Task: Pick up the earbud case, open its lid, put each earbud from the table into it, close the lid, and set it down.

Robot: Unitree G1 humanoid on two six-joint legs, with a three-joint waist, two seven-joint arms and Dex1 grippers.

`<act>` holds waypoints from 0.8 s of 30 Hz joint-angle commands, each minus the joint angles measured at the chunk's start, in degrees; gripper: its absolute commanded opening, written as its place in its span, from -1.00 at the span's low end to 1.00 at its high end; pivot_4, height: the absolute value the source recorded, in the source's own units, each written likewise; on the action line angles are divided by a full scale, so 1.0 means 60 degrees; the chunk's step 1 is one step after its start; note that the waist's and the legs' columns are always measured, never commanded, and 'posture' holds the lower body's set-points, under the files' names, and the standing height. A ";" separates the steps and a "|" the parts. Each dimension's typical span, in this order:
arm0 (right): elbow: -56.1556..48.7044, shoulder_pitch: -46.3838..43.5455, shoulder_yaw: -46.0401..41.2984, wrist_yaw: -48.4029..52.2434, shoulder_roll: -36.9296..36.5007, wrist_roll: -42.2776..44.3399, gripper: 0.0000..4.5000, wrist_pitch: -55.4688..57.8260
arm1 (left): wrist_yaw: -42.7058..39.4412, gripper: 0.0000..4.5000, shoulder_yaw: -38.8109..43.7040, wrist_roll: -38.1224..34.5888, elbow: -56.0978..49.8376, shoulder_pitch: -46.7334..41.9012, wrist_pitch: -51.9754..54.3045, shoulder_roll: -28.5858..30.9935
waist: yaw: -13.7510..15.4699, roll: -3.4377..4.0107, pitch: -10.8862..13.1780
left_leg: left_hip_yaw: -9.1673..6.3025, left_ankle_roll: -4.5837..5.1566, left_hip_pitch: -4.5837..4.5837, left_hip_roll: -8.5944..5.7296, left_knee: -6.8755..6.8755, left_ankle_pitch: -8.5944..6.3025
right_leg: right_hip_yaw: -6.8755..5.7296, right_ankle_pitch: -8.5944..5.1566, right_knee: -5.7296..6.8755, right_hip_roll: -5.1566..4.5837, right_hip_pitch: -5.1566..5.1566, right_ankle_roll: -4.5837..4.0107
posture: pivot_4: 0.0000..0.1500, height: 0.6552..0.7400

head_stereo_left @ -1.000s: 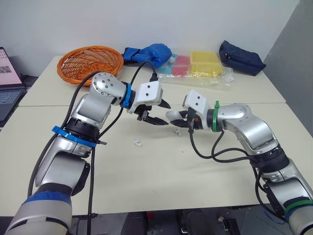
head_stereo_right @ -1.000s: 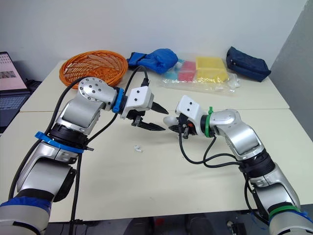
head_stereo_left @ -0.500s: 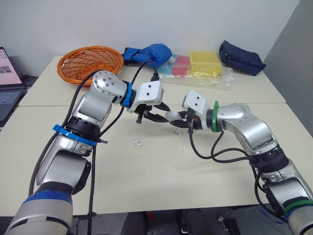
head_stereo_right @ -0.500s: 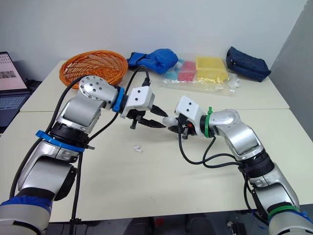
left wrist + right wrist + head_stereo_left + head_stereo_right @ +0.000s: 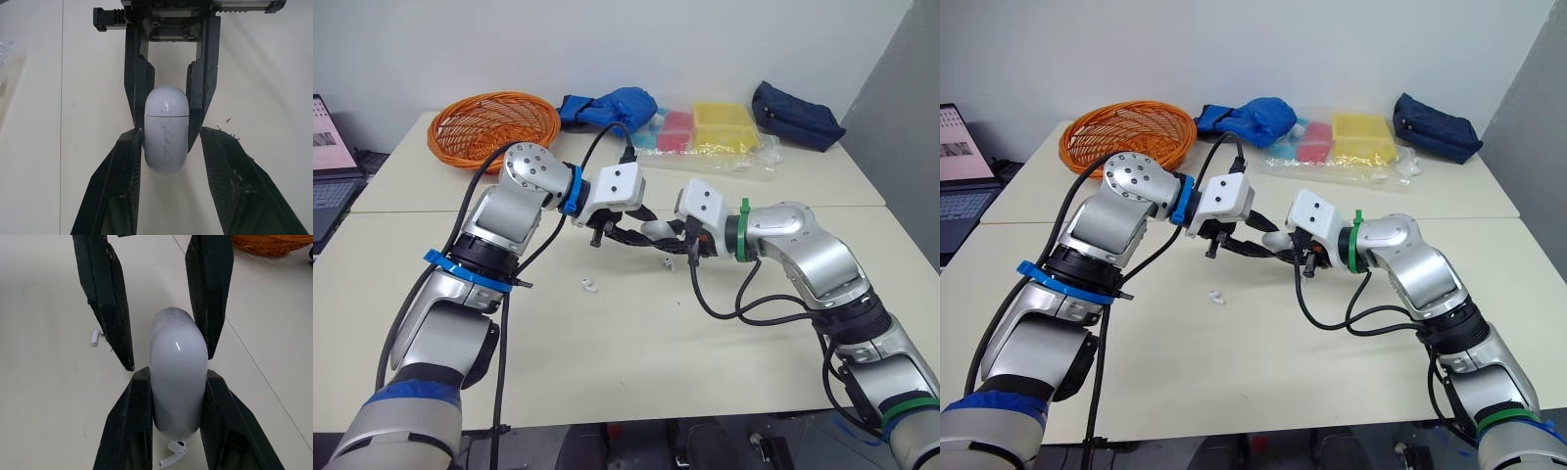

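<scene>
Two silver robot arms meet in the centre of the frame above a pale beige counter [image 5: 636, 343]. The right gripper [image 5: 668, 238] is clamped on a white, glossy, pill-shaped earbud case [image 5: 167, 129] and holds it in the air well above the counter. Its two black fingers [image 5: 133, 426] press on opposite sides of the case.

The case's long axis runs straight from one gripper to the other, so its free end points at the left gripper [image 5: 631, 235], which faces it head-on. The left gripper is parted a little wider than the case and straddles that free end. One finger [image 5: 128, 176] seems to touch or lie just beside the case, while the other stands apart with a visible gap. It grips nothing.

A thin seam crosses the case near the end seated deeper in the right gripper, and the lid looks shut. Two small white earbuds lie on the counter. One earbud [image 5: 173, 456] is directly under the case. The other earbud [image 5: 588, 286] is below and left of centre, nearer the left arm.

The likely next step is for the left gripper to close on the free end so the lid can be worked open.
</scene>
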 commanded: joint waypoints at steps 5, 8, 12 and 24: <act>-0.0282 -0.0242 -0.0068 0.0087 -0.0035 -0.0127 -0.61 -0.0284 | 0.0018 -0.15 0.0198 0.0088 0.0017 -0.0250 -0.0072 0.0007 | 0.0001 0.0000 0.0000 | 0.0001 0.0000 0.0000 0.0000 0.0001 0.0000 | 0.0001 0.0000 0.0000 0.0000 0.0000 0.0000 | 1.00 1.00; -0.0273 -0.0243 -0.0072 0.0106 -0.0032 -0.0158 -0.61 -0.0306 | 0.0053 -0.31 0.0203 0.0105 0.0079 -0.0268 -0.0080 -0.0037 | 0.0000 0.0000 0.0000 | 0.0001 0.0000 0.0000 0.0000 0.0001 0.0000 | 0.0001 0.0000 0.0000 0.0000 0.0000 0.0000 | 1.00 1.00; -0.0234 -0.0239 -0.0102 0.0118 -0.0030 -0.0190 -0.61 -0.0314 | -0.0087 -0.67 0.0179 0.0111 0.0104 -0.0271 -0.0107 0.0003 | 0.0001 0.0000 0.0000 | 0.0002 0.0000 0.0000 0.0000 0.0002 0.0000 | 0.0002 0.0000 0.0000 0.0000 0.0000 0.0000 | 1.00 1.00; -0.0061 -0.0354 -0.0021 0.0212 0.0040 -0.0482 -0.61 -0.0598 | -0.0056 -0.67 0.0172 0.0140 0.0041 -0.0248 -0.0104 -0.0047 | 0.0001 0.0000 0.0000 | 0.0001 0.0000 0.0000 0.0000 0.0002 0.0000 | 0.0001 0.0000 0.0001 0.0000 0.0000 0.0000 | 1.00 1.00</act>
